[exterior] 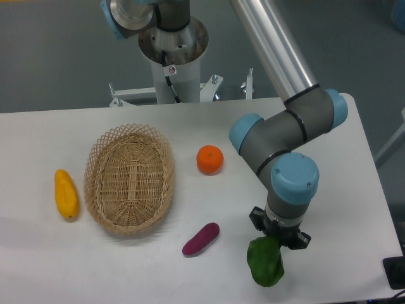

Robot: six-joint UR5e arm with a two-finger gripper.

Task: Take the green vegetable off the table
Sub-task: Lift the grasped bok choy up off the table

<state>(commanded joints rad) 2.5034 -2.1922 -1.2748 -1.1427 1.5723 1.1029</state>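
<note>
Hand (279, 241): gripping the green vegetable (265, 263) at its top end.
Vegetable: hanging below hand, right of eggplant (201, 239); likely light, soft, slippery.

The dark green, rounded leafy toy vegetable (266, 265) hangs lengthwise near the front right edge of the flat white tabletop (57, 266).

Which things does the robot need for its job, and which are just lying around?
Needed:
- green vegetable
- tool, gripping the vegetable's top
- table

Just lying around:
- orange
- purple piece
- yellow fruit
- wicker basket
</note>
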